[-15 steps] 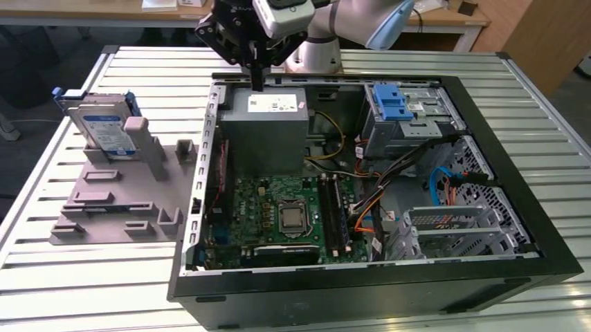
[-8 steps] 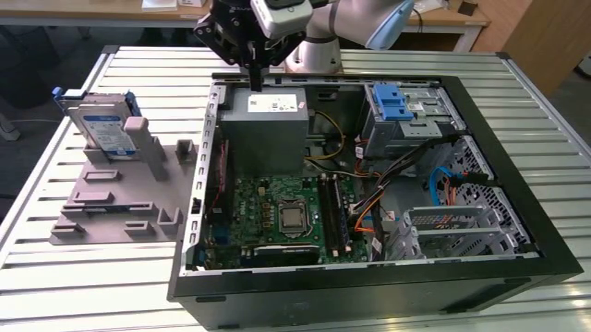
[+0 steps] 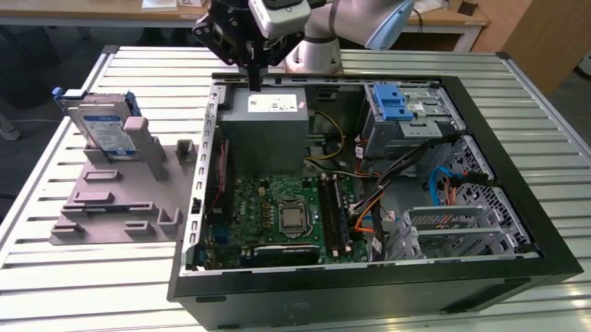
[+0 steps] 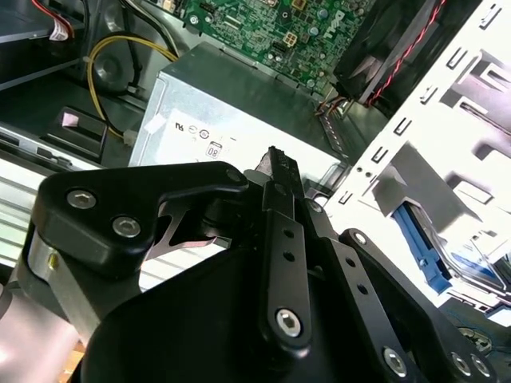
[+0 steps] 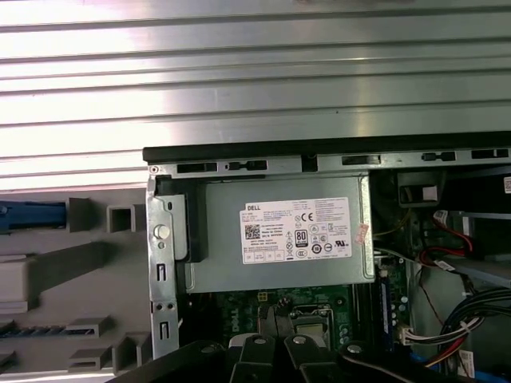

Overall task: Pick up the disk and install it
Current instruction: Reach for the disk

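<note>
Containers first, reading the exterior view as a dial centred on the open computer case (image 3: 517, 173). The case lies on its side on a slatted metal table (image 3: 93, 304). Inside it, the grey power supply (image 3: 268, 131) fills the eleven o'clock corner. A metal drive cage with a blue latch (image 3: 397, 104) sits at one o'clock. The green motherboard (image 3: 277, 207) takes the seven o'clock part, and a second bare metal cage (image 3: 452, 225) sits at four o'clock. Orange, black and blue cables (image 3: 439, 183) run between the two cages.

Outside the case, at nine o'clock toward the exterior view's left, a grey plastic holder (image 3: 111, 207) with upright posts lies on the table. The disk (image 3: 104, 128) stands on edge in the holder's far end, at about ten o'clock, its label facing out and its blue bracket around it. It is well apart from the arm.

The gripper (image 3: 254, 86) hangs over the case rim at eleven o'clock, above the far edge of the power supply. Its fingers are pressed together with nothing between them. In both wrist views the gripper (image 4: 275, 155) (image 5: 274, 307) points toward the power supply (image 4: 231, 128) (image 5: 279, 239) without touching it.
</note>
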You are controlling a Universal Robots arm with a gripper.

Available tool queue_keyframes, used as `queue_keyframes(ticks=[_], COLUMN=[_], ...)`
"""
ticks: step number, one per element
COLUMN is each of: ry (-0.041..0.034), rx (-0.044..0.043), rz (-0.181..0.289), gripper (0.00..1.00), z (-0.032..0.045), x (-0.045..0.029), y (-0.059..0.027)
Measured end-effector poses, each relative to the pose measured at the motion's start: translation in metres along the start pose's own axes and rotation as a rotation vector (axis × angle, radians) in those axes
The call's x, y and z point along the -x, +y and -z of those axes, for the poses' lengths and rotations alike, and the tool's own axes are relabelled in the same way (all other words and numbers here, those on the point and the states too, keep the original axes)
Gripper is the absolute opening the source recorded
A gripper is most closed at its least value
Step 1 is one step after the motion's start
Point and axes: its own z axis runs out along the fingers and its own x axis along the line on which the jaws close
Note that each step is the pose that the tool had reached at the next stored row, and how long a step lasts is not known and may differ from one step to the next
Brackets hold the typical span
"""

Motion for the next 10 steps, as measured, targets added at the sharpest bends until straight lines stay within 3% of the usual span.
queue_keyframes(ticks=[10], ry=[0.0], rx=[0.0], rz=[0.0], gripper=[0.11], z=[-0.0002], x=[-0.0026], y=[-0.0002])
